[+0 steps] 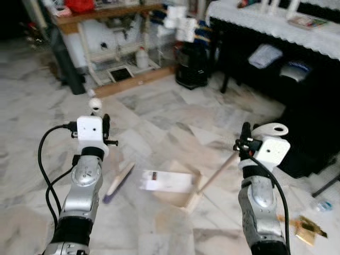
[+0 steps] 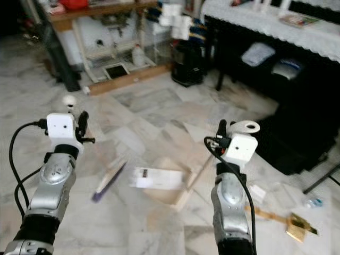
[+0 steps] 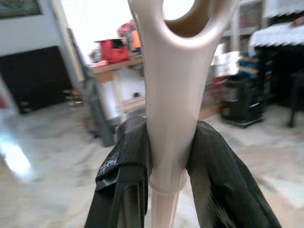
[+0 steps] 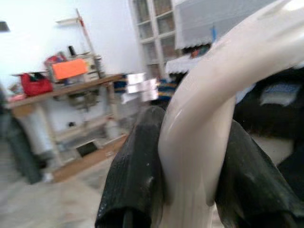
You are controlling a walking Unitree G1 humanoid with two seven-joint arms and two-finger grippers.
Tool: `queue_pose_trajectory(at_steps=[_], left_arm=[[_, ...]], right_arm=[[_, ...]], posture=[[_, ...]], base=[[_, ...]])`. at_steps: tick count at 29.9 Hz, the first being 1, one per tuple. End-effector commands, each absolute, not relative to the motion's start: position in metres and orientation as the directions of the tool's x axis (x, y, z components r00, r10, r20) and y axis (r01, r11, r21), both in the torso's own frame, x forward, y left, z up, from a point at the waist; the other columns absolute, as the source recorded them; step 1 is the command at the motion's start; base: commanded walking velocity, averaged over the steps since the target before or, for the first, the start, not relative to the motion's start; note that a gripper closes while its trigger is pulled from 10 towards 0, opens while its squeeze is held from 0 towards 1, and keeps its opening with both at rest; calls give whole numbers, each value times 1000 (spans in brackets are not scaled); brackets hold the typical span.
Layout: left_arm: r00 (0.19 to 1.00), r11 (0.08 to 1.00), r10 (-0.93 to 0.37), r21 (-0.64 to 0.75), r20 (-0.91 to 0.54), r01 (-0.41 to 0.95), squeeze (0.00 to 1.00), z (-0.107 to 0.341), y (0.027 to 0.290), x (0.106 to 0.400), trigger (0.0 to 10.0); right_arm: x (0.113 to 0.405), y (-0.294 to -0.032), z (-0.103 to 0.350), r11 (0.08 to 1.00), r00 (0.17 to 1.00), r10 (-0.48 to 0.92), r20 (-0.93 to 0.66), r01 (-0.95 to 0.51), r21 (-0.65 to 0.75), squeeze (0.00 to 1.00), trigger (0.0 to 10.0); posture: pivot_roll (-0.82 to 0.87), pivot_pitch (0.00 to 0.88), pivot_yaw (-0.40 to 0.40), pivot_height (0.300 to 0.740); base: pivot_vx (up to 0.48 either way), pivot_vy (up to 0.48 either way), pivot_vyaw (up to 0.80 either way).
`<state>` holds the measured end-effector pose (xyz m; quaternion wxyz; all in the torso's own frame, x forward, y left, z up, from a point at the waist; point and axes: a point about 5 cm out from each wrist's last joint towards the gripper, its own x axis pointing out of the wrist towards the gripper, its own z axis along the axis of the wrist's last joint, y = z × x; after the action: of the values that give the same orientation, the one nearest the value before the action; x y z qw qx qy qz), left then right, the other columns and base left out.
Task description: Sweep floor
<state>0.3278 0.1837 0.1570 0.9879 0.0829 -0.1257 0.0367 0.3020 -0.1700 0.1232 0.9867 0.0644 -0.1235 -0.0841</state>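
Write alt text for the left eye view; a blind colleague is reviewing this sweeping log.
Both robot grippers grip cream handles over a marble floor: the left gripper holds a brush, the right gripper a dustpan with white paper on it. Beyond stand a cluttered workbench and a dark, lace-topped cabinet.

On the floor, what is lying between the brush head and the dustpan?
In the left eye view, a white piece of paper lies on the marble floor between the brush head and the dustpan, partly overlapping the dustpan's near edge.
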Motion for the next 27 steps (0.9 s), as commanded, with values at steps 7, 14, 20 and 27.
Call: queue_pose_trajectory(at_steps=[7, 14, 20, 27], left_arm=[[952, 980, 56, 164, 302, -109, 0, 169, 183, 329, 10000], [953, 978, 72, 166, 296, -126, 0, 168, 187, 329, 10000], [955, 978, 75, 167, 287, -127, 0, 167, 187, 328, 10000], [957, 978, 87, 162, 276, -135, 0, 165, 190, 328, 10000]], right_arm=[[305, -169, 138, 977, 937, -180, 301, 135, 164, 0, 10000], [305, -170, 138, 977, 938, -178, 299, 132, 168, 0, 10000], [306, -171, 138, 977, 937, -179, 299, 134, 165, 0, 10000], [307, -171, 139, 977, 938, -175, 299, 129, 167, 0, 10000]], posture=[[-16, 0, 3, 740], [-17, 0, 0, 740], [-15, 3, -3, 740], [-15, 5, -6, 740]], base=[[0, 0, 800], [0, 0, 800], [0, 0, 800], [0, 0, 800]])
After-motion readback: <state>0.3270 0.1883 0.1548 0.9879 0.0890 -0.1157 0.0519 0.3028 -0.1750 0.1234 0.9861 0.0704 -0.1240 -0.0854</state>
